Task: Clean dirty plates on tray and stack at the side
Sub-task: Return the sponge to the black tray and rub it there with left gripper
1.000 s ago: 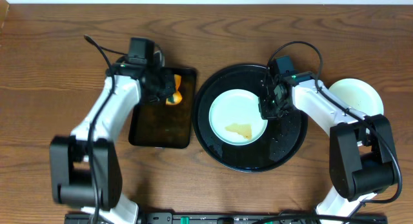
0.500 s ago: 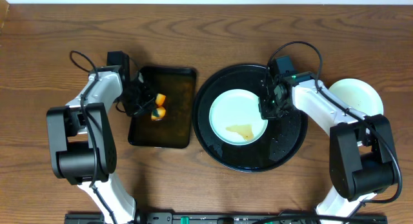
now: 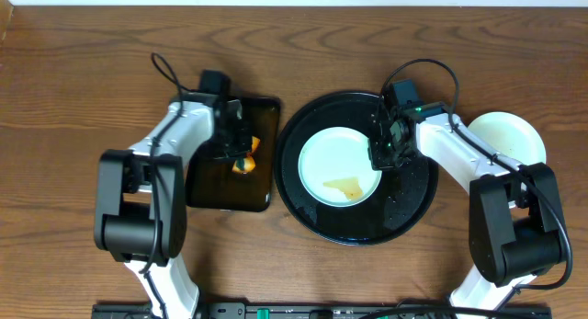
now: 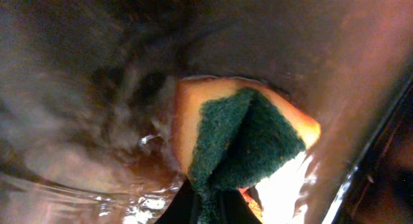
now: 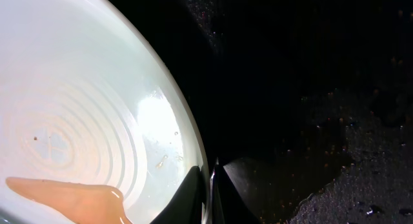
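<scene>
A pale mint-blue plate [image 3: 338,165] with a brown-orange smear lies in the large round black tray [image 3: 404,209]. My right gripper [image 3: 383,152] is shut on the plate's right rim; in the right wrist view the two fingers pinch the rim [image 5: 205,169] of the plate [image 5: 77,114]. A pale yellow plate [image 3: 507,137] lies on the wood at the far right. My left gripper [image 3: 237,153] is shut on an orange and green sponge [image 4: 242,137] over the smaller rectangular black tray [image 3: 216,186], which holds wet brown liquid.
Bare wood-grain tabletop [image 3: 73,98] lies left of the rectangular tray and along the back. The round tray's floor [image 5: 322,88] is wet and speckled to the right of the plate.
My left arm has swung about over the rectangular tray with the sponge, first left, then back right. The right gripper and the plate have not moved.
</scene>
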Action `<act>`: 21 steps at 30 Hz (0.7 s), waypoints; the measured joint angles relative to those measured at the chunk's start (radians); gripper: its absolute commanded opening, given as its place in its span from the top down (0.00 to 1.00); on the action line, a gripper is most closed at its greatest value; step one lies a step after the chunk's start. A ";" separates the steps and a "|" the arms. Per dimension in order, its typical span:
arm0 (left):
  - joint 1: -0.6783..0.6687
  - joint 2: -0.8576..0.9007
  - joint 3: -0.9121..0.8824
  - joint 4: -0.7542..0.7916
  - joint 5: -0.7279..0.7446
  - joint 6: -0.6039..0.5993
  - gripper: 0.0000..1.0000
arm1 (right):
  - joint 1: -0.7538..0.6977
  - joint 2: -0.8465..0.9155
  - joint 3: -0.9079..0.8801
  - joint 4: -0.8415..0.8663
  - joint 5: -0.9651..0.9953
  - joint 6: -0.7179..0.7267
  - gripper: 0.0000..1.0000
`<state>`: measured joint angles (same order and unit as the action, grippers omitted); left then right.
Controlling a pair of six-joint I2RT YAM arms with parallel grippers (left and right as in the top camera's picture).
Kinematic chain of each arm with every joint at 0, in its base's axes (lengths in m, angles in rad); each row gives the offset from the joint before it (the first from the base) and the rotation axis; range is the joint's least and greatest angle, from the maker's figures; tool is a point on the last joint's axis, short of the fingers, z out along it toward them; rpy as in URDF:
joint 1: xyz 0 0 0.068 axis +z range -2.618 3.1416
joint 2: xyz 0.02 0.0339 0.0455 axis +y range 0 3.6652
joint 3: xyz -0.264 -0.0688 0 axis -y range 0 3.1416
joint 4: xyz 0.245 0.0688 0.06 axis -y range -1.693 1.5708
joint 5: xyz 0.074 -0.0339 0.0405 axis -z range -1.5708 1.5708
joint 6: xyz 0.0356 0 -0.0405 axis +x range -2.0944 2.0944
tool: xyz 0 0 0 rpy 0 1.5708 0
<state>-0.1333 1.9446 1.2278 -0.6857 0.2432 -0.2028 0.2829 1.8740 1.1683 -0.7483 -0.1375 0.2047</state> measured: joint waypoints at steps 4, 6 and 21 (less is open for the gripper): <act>-0.041 -0.003 0.009 -0.026 -0.143 -0.128 0.92 | 0.000 0.000 0.000 0.000 0.000 0.000 0.94; -0.034 -0.003 0.009 -0.024 -0.148 -0.144 0.92 | 0.000 0.000 0.000 0.000 0.000 0.000 0.94; -0.024 0.003 0.004 0.009 0.014 -0.119 0.93 | 0.000 0.000 0.000 -0.002 0.000 0.000 0.95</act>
<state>-0.1577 1.9480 1.2320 -0.6765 0.2569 -0.3214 0.2829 1.8740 1.1683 -0.7506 -0.1375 0.2047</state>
